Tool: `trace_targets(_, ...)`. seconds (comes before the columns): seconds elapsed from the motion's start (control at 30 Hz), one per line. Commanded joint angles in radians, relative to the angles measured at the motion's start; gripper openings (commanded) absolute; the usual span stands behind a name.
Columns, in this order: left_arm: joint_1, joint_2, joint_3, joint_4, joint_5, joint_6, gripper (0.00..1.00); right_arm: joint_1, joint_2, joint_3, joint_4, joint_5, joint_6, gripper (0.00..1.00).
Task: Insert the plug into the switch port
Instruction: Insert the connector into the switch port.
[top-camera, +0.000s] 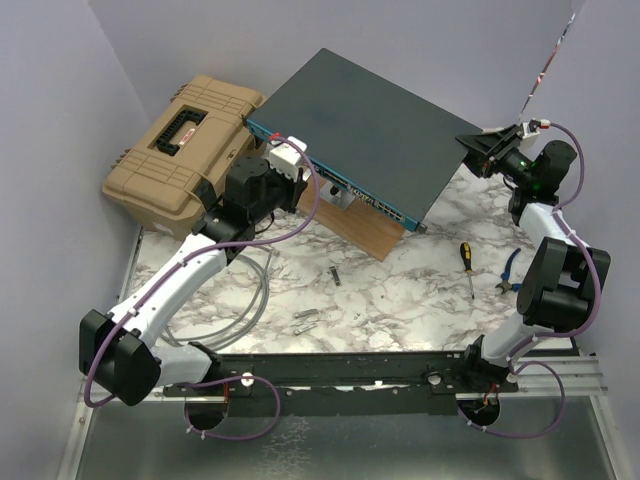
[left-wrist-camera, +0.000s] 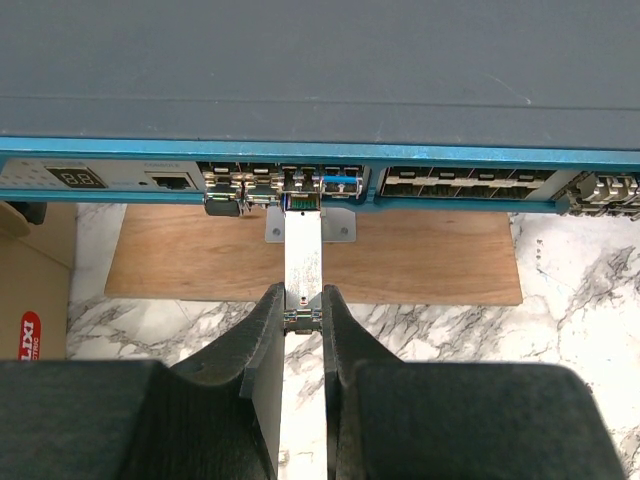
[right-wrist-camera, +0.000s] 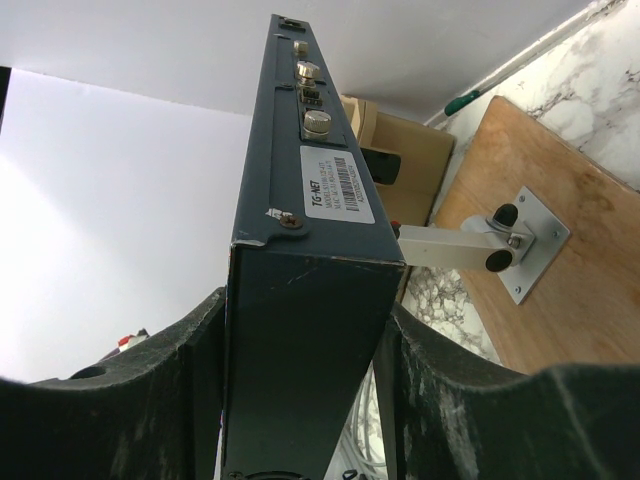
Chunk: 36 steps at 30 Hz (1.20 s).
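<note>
The marble table is under everything here. The big dark grey-teal switch is held up slantwise, well above the back of it. Its narrow blue face is pointing toward the left arm, and that front edge is hanging over a wooden board.

Behind and to the left, the tan toolbox is sitting with its corner just beside the switch.

Over on the right, the right pincer is reaching in at the switch's far right corner. From the right wrist you are seeing it clearly. The right pincer is standing at a middling width, with both black fingers pressing against the two flat sides of the switch. It is holding the box edge-on.

A grey metal bracket is showing on the board beneath.

Now the left side. The left pincer is standing narrow and pinching the plug, a slim silvery module. It is pointing straight at the blue face of the switch.

The plug's front end is meeting the row of small sockets just left of the middle, beside a blue tab. How deep it is sitting I cannot tell.

Down on the right of the table, a screwdriver and a pair of blue-handled pliers are lying near each other, well apart from the switch's sockets.
</note>
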Motion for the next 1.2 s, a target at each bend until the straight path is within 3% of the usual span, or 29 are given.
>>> trace_targets(0.0, 0.007, 0.006, 0.042, 0.009, 0.025, -0.002, 0.0, 0.006, 0.01, 0.009, 0.007, -0.028, -0.051, 0.48)
trace_targets(0.53, 0.01, 0.042, 0.097, -0.051, -0.046, -0.034, 0.0, 0.007, 0.011, 0.011, 0.007, -0.028, -0.05, 0.48)
trace_targets(1.17, 0.008, 0.091, 0.185, -0.062, -0.001, -0.061, 0.01, 0.007, 0.011, 0.015, 0.005, -0.029, -0.048, 0.48)
